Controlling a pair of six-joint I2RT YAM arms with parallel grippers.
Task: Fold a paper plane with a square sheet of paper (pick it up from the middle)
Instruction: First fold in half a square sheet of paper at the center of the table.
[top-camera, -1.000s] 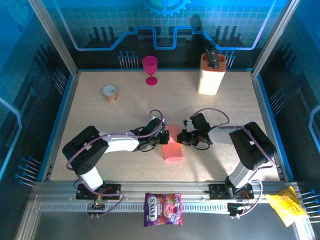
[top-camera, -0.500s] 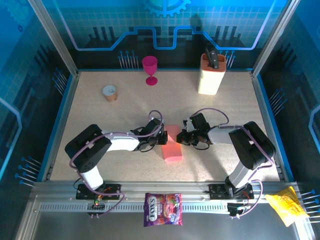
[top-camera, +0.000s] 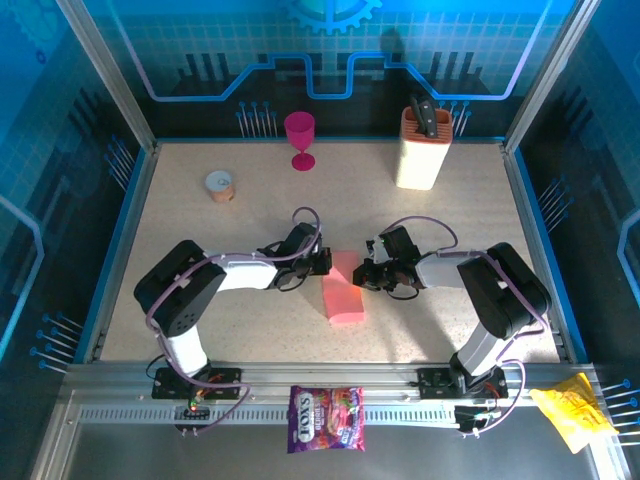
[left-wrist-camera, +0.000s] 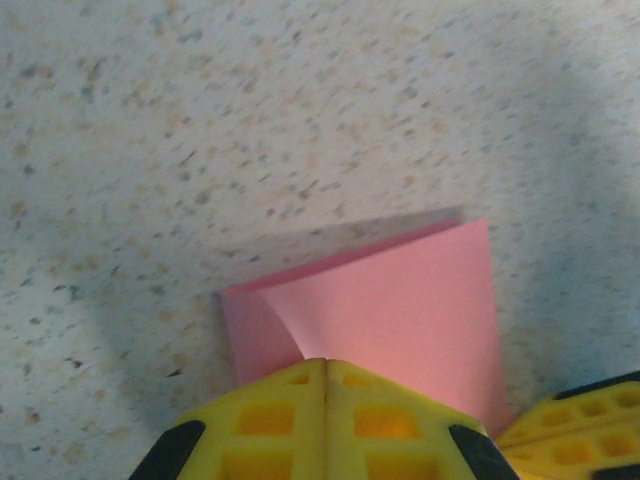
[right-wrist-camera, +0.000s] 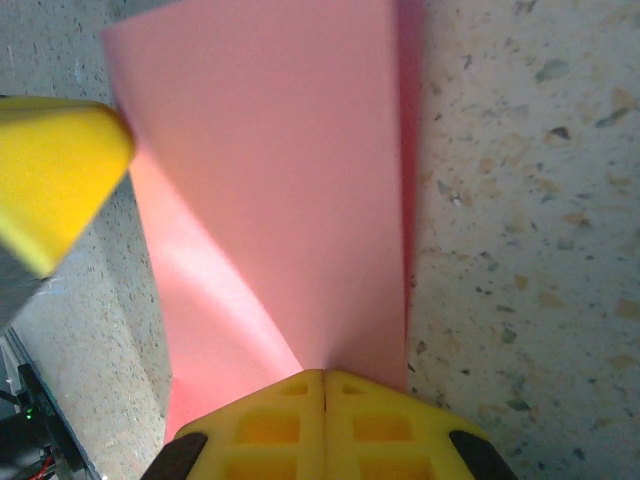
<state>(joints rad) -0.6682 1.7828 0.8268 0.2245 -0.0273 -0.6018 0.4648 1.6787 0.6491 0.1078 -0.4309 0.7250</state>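
Right, my left tool (left-wrist-camera: 325, 365) has its yellow fingers pressed together tip to tip, pinched on one edge of the salmon-pink sheet of paper (left-wrist-camera: 400, 300). The sheet fans out ahead of the tool with one layer folded over another on the speckled tabletop (left-wrist-camera: 200, 120). My right tool (right-wrist-camera: 325, 375) is likewise closed, clamped on the opposite edge. The paper bows up from its fingertips and runs away in front as a long pink strip.

From the overhead camera the two tools face each other across the far end of the sheet, the left one on its left side and the right one on its right. The rest of the paper lies toward the arm bases.

Well beyond the tools, at the back of the tabletop, stand a magenta goblet (top-camera: 300, 135) and a cream knife block (top-camera: 423, 150). A small round tan thing (top-camera: 220, 185) sits off beyond the left tool. On the metal rail by the bases lie a purple candy bag (top-camera: 326, 418) and a yellow crumpled wrapper (top-camera: 572, 412).
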